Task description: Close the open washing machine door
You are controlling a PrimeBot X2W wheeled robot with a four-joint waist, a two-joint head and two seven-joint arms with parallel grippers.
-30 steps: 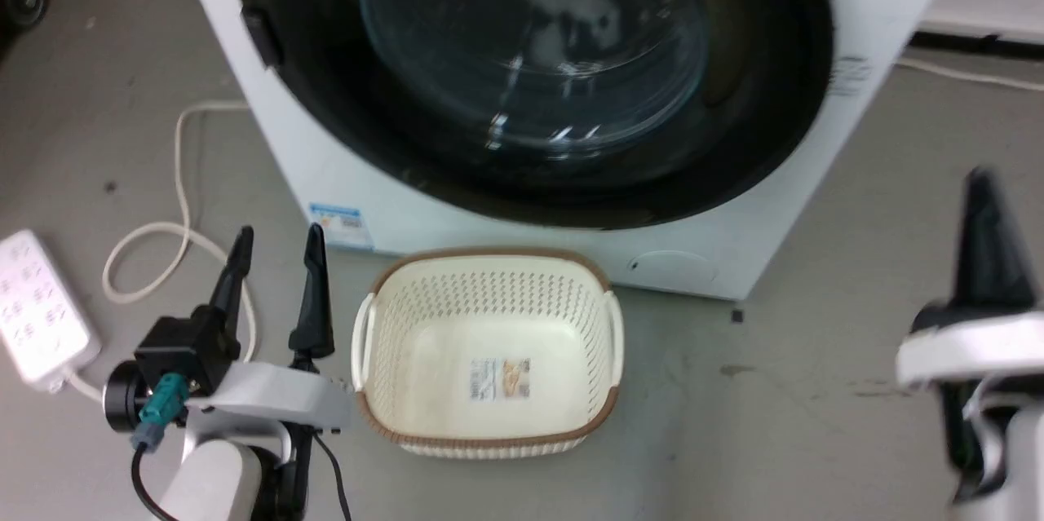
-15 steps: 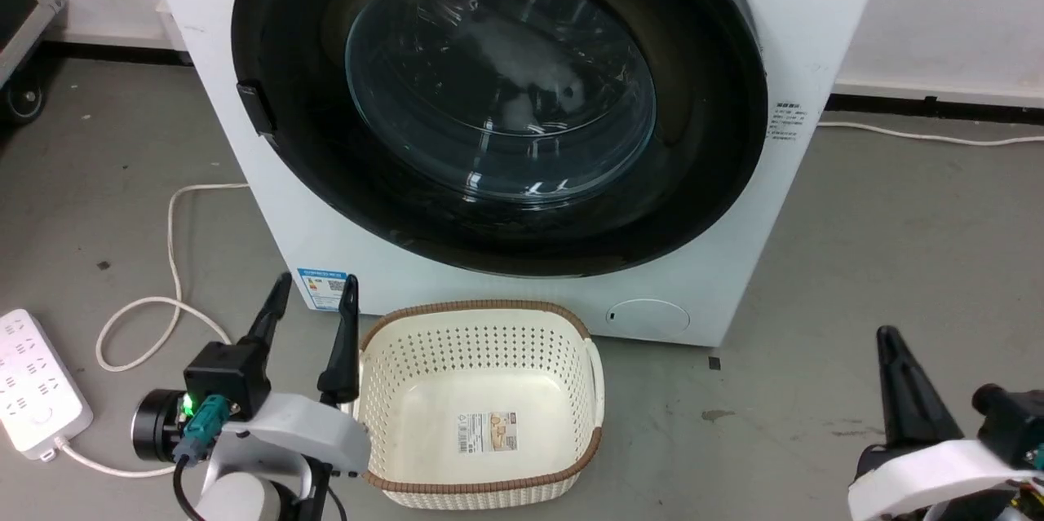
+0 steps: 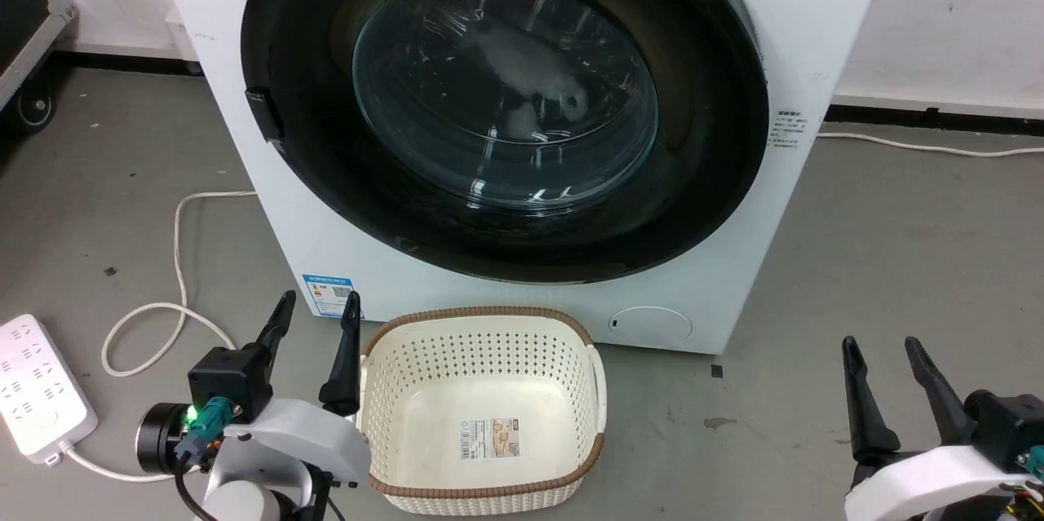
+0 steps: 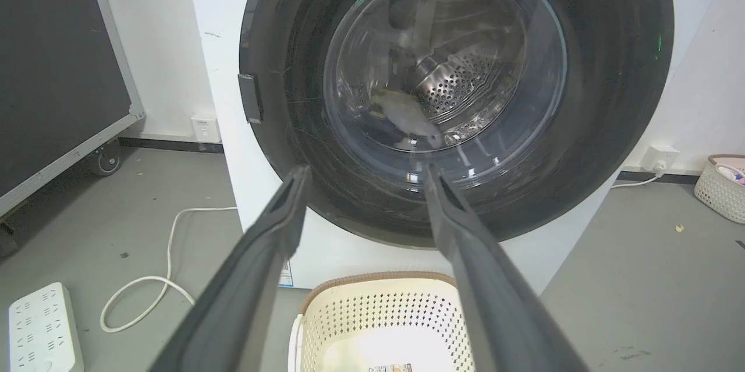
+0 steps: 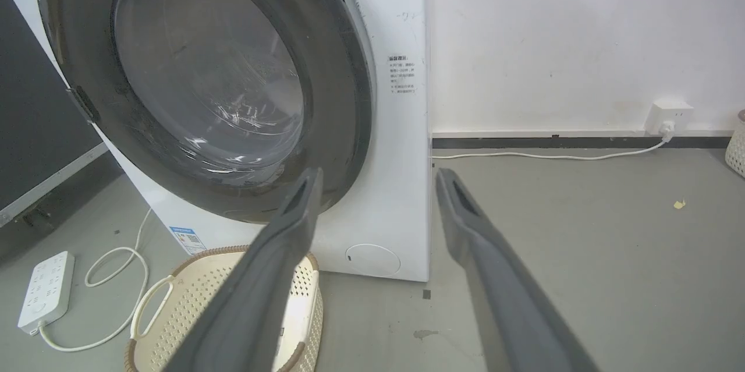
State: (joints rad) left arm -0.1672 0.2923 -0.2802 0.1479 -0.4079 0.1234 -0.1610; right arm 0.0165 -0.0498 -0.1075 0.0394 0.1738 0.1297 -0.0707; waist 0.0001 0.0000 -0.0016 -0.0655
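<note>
At lower left, left gripper [image 3: 320,298], long dark tapered fingers [image 3: 344,350], black wrist block [image 3: 228,378], teal connector [image 3: 208,417], green light [image 3: 192,413], black cable [image 3: 183,492], white shell [image 3: 302,435], right gripper [image 3: 880,344] lower right, same build.

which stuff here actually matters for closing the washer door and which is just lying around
Part of the job:
- washing machine door
- left gripper, open and empty
- right gripper, open and empty

Just lying about:
- cream laundry basket on the floor in front of the machine
- white power strip on the floor

Bare lab-like room, grey concrete floor [image 3: 897,260], white wall [image 3: 938,15], washing machine [image 3: 824,32] ahead of the left gripper [image 3: 320,298], power strip [image 3: 41,395] and wheeled black case [image 4: 58,69] to its left.
</note>
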